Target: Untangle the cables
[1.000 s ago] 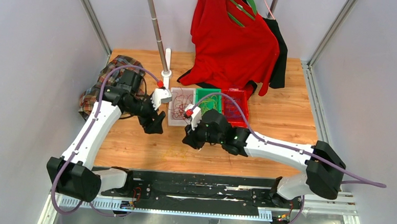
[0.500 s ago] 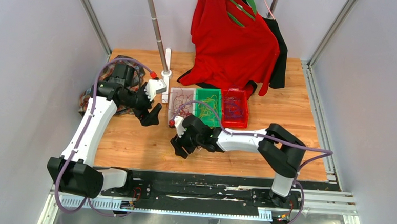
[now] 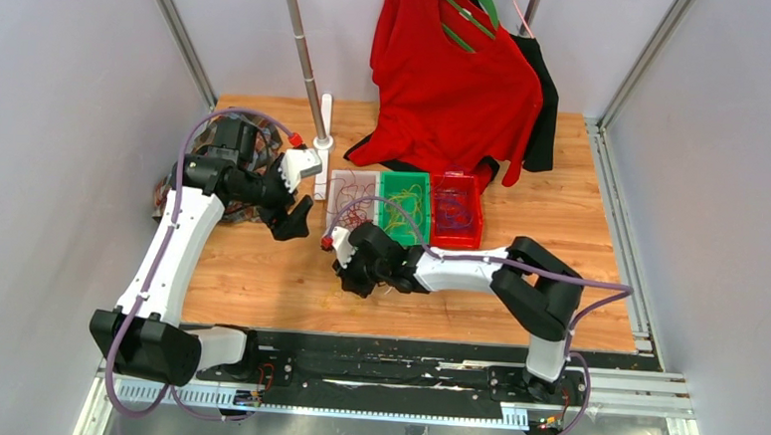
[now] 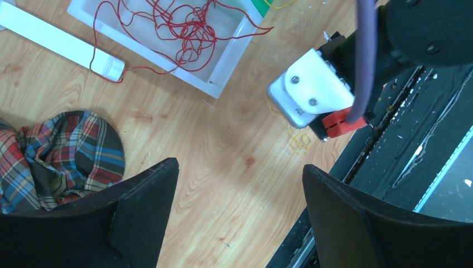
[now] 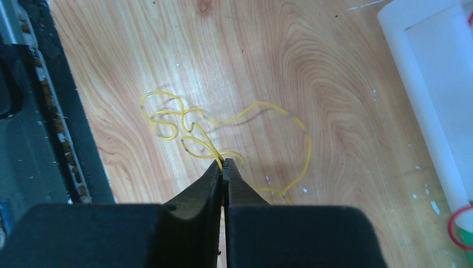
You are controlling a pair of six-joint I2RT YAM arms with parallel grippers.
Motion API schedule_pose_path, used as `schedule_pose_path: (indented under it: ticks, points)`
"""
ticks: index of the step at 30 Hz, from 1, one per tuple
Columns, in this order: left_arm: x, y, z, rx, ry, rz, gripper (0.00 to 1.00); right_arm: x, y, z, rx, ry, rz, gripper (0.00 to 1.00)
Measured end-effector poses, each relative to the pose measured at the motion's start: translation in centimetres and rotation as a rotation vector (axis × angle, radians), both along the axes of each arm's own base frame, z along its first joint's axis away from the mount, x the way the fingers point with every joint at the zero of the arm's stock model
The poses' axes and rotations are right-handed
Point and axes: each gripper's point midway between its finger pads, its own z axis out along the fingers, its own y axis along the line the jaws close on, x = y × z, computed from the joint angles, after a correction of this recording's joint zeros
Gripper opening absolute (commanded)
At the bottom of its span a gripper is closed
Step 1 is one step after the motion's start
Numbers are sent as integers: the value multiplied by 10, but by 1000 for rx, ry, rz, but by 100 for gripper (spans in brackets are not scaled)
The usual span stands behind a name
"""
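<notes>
Pinched tight in the right gripper (image 5: 225, 167): a yellow cable (image 5: 262, 104), looped on the near middle of the table (image 3: 560, 227). Spread wide and empty, left gripper (image 4: 240, 167). Heaped in the white tray (image 4: 223, 70) farther back (strands trailing over its rim): red cables (image 4: 184, 33).

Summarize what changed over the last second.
The right arm folded its elbow in; the right gripper shifted slightly left and nearer, then shut on a yellow cable. The left gripper drifted slightly toward the far left, open. The trays stayed put.
</notes>
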Motion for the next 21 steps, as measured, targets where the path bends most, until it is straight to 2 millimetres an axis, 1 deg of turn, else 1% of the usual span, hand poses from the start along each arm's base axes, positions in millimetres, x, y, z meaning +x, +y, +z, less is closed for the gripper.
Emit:
schedule_pose_path:
  ticks: [2,4,6,8,10,12,15,18,21]
  points:
    - [0,-1,1,-4,-5,-6,84,-1,-2,9,16,-11,2,1]
    - [-2,-2,3,-16,-10,-19,82,-2,-4,27,52,-28,4,1]
    - [-5,-5,4,-32,-10,-38,77,-3,-6,52,102,-54,4,1]
    - [-13,-10,2,-55,6,-66,73,-3,-6,81,169,-90,5,1]
    - [-21,-14,-3,-81,33,-90,71,-3,-6,108,233,-123,4,1]
    - [-31,-20,-6,-107,63,-116,70,-5,-7,131,290,-144,4,1]
    - [-45,-32,-7,-130,78,-176,69,-8,-8,149,338,-149,5,1]
    - [-63,-52,0,-150,68,-271,68,-11,-9,164,374,-149,4,1]
    - [-80,-65,6,-170,61,-345,63,-13,-11,178,407,-152,1,1]
